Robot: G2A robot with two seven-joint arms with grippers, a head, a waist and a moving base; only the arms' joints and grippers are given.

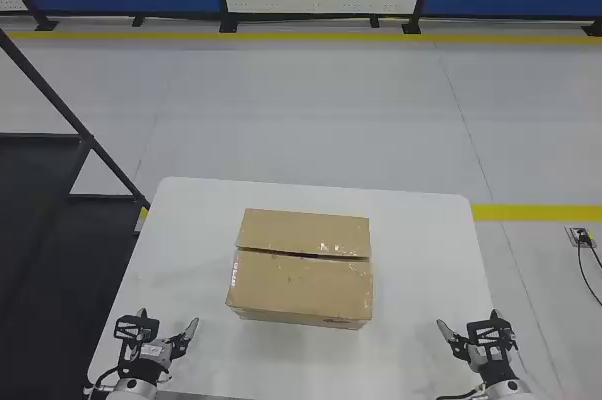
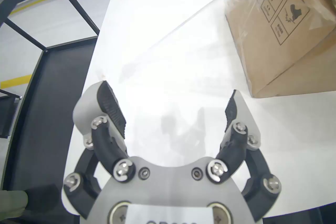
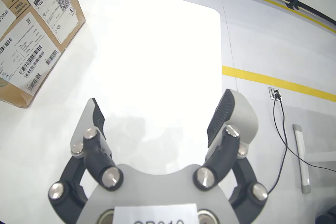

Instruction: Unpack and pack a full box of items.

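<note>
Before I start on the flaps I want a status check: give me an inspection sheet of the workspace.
Surface: white table, glossy, with rounded corners.
Job's things: one cardboard box at mid-table, flaps shut, clear tape on it, shipping labels on one side; contents hidden.
Clutter: nothing seen.
Grippers: left gripper open, holding nothing, at the near edge left of the box; right gripper open, holding nothing, right of the box. Neither touches it.
Cables: black cable on the floor, running from a floor socket, off the table.
Surroundings: black rack left of the table; yellow floor line; blue panels at the back.
</note>
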